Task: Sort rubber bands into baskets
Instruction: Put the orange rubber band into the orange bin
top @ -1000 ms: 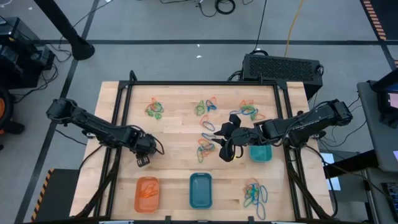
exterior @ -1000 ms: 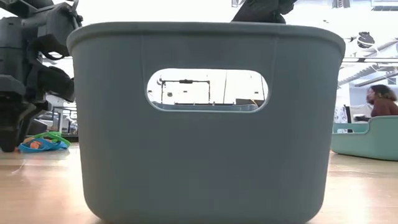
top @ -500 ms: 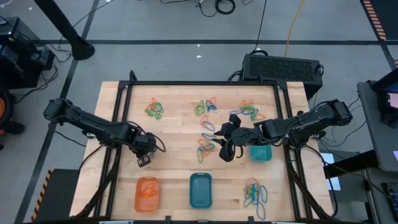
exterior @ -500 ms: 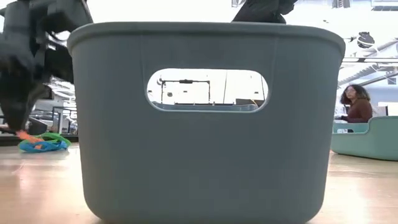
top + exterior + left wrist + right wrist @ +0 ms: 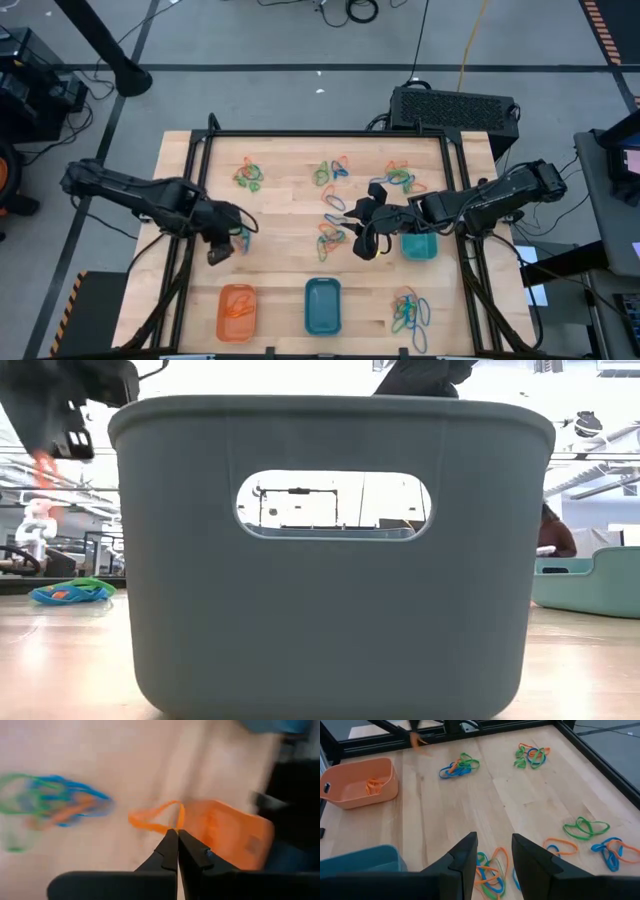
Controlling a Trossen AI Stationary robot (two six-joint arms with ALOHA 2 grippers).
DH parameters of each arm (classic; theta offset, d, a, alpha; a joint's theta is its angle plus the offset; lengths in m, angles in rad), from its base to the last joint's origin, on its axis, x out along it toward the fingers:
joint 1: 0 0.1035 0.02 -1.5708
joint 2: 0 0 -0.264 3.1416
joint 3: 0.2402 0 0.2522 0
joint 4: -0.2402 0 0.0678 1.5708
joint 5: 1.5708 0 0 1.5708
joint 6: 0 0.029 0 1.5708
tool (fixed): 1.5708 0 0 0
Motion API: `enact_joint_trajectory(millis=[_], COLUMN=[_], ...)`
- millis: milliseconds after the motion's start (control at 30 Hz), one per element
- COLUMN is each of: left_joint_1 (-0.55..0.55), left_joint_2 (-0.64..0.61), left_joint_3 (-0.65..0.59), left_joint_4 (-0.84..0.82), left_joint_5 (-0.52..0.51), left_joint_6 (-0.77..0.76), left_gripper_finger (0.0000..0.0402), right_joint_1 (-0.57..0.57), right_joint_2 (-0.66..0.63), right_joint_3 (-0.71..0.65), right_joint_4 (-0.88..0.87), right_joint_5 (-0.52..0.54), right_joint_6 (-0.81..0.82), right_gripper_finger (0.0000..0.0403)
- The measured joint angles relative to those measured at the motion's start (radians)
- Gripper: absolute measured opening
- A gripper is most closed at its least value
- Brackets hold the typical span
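Observation:
My left gripper [image 5: 217,252] is over the table's left half, raised, and shut on an orange rubber band [image 5: 155,817]; it also shows in the low view [image 5: 62,422] with the band [image 5: 42,465] below it. A small mixed pile of bands [image 5: 243,235] lies beside it. The orange basket [image 5: 236,312] stands at the near left and holds some orange bands. The blue basket [image 5: 322,306] stands near centre and the teal-green basket [image 5: 419,245] at the right. My right gripper [image 5: 492,847] is open above a mixed pile [image 5: 330,240] at the centre. My left gripper pinches the orange band's loop at one spot [image 5: 176,826] between its two shut fingertips. The rest of the loop [image 5: 147,817] stretches out ahead of the fingers. The band is lifted clear of the table and hangs below the fingers [image 5: 42,465].
More mixed piles lie at the far left [image 5: 249,175], far centre [image 5: 330,172], far right [image 5: 399,177] and near right [image 5: 410,310]. A black frame [image 5: 200,200] borders the table. The blue basket [image 5: 330,560] fills the low view. A person sits in the room behind.
My left gripper has risen from the small mixed pile and moved a little toward the table's left edge, shut on the orange band. The band has come off the pile and now hangs clear of the table. My right gripper has kept still.

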State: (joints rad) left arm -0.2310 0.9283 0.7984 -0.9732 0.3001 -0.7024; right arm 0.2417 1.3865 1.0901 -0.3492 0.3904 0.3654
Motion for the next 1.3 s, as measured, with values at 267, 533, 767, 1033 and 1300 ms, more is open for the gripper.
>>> enact_joint_trajectory(millis=[267,533,767,1033,1300], left_joint_1=[-0.086,-0.195,-0.293,-0.363,-0.375], left_joint_2=[-0.008,0.049,0.160,0.337,0.474], left_joint_3=[0.048,0.049,0.049,0.049,0.049], left_joint_4=[0.033,0.138,0.300,0.362,0.407], left_joint_5=[0.171,0.152,0.144,0.129,0.110], left_joint_6=[-0.132,-0.275,-0.390,-0.445,-0.445], left_gripper_finger=[0.0002,0.0002,0.0001,0.0001,0.0003], right_joint_1=[0.000,-0.002,-0.023,-0.026,-0.026], right_joint_2=[0.000,0.000,0.000,0.000,0.000], right_joint_3=[0.000,0.000,0.000,0.000,0.000], right_joint_4=[0.000,0.000,-0.001,-0.033,-0.109], right_joint_5=[0.000,0.003,0.003,0.000,-0.005], right_joint_6=[-0.019,-0.111,-0.176,-0.256,-0.259], right_gripper_finger=[0.0114,0.0114,0.0114,0.0114,0.0114])
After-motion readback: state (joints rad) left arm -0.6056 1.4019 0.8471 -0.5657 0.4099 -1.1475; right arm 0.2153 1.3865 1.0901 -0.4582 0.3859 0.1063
